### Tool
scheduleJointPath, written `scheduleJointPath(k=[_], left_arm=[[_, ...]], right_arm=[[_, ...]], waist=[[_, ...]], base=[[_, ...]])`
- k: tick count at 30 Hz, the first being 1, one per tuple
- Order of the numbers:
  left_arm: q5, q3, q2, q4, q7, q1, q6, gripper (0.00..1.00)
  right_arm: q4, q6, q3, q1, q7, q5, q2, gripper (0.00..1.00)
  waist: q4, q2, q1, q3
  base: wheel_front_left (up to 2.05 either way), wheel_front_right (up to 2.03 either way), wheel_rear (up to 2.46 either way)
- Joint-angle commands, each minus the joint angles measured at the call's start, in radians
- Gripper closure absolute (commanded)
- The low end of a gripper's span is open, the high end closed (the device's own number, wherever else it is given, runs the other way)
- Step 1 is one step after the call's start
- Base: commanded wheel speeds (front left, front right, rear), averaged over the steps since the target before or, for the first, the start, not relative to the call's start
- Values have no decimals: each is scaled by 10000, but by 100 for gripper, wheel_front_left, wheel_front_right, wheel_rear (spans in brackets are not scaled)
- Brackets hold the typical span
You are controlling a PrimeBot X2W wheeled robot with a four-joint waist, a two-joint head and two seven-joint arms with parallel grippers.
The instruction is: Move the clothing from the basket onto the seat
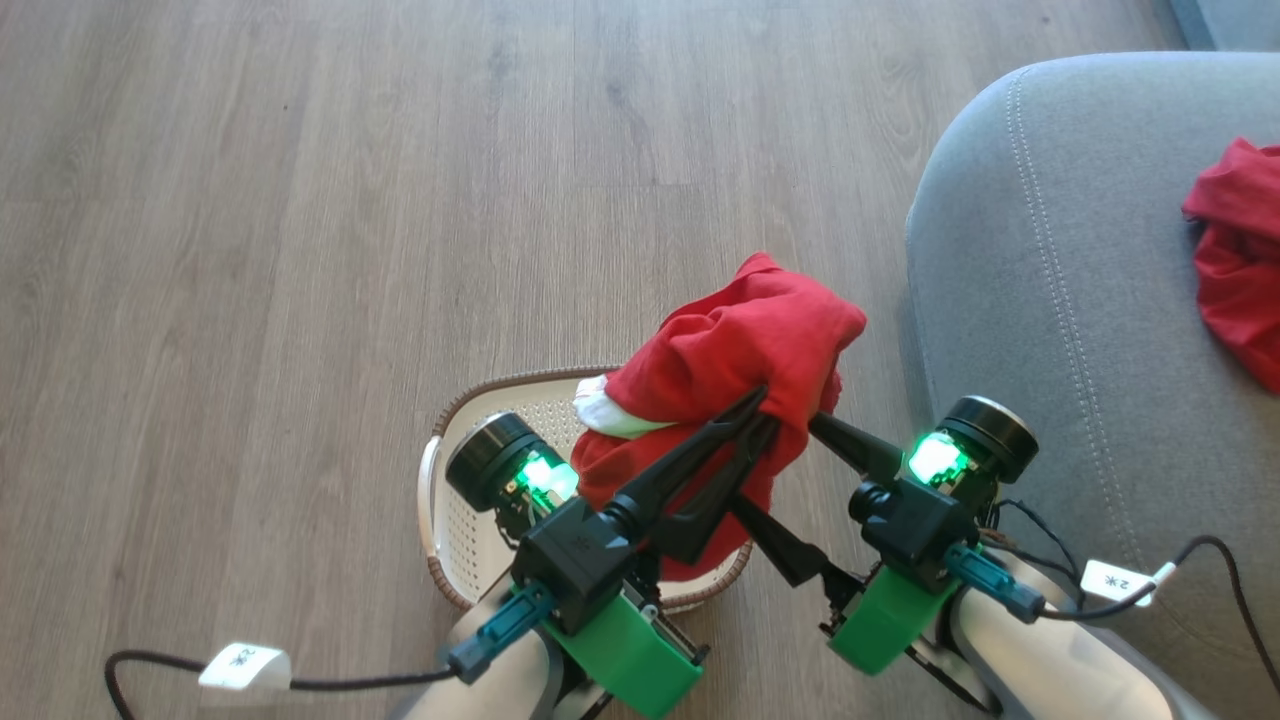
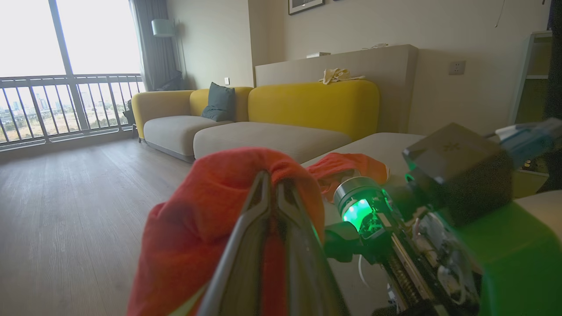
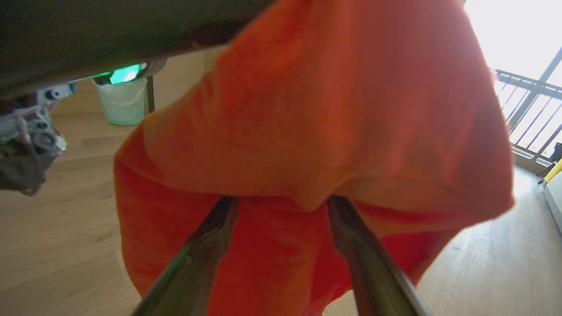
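Note:
A red garment of the clothing [image 1: 740,350] hangs bunched above the cream basket [image 1: 470,530], which stands on the floor. My left gripper [image 1: 765,402] is shut on a fold of it; in the left wrist view the fingers [image 2: 259,206] pinch the red cloth [image 2: 206,219]. My right gripper [image 1: 775,460] is open just right of it, its tips spread under the hanging cloth [image 3: 329,109], which hangs at and between them [image 3: 206,245]. A second red garment [image 1: 1240,260] lies on the grey seat [image 1: 1050,300] at the right.
Wood floor surrounds the basket. The seat's rounded corner is close beside my right arm. A yellow-backed sofa [image 2: 307,105] stands farther off, with a pale green bin [image 3: 123,103] and a balcony railing [image 2: 66,105] in the background. Tagged cables [image 1: 240,668] trail from both wrists.

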Motion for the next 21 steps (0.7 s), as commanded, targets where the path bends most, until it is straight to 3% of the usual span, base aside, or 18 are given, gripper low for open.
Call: scheduleJointPath(k=[1,19,20,21], left_arm=[[-54,269,-3,-340,-93,-481,-11,100],[-86,-178,-3,-299,-93,-609,-13,100],[-94,-179,-3,-296,-93,-612,-13,100],[-101,-174,-3,-296,-93,-612,-13,100]], right_arm=[[-256,-2,-29,-296,6,-29,120,0],[-183,-2,-323,-328,6,-167,382,0],[-165,-2,-248,-333,6,-57,389,72],[-201,-2,-226,-363,6,-12,384,100]], waist=[[13,-1,0,7],[224,-1,0,138],[235,-1,0,131],[241,-1,0,123]], base=[[0,0,0],[0,0,0],[0,0,0],[0,0,0]])
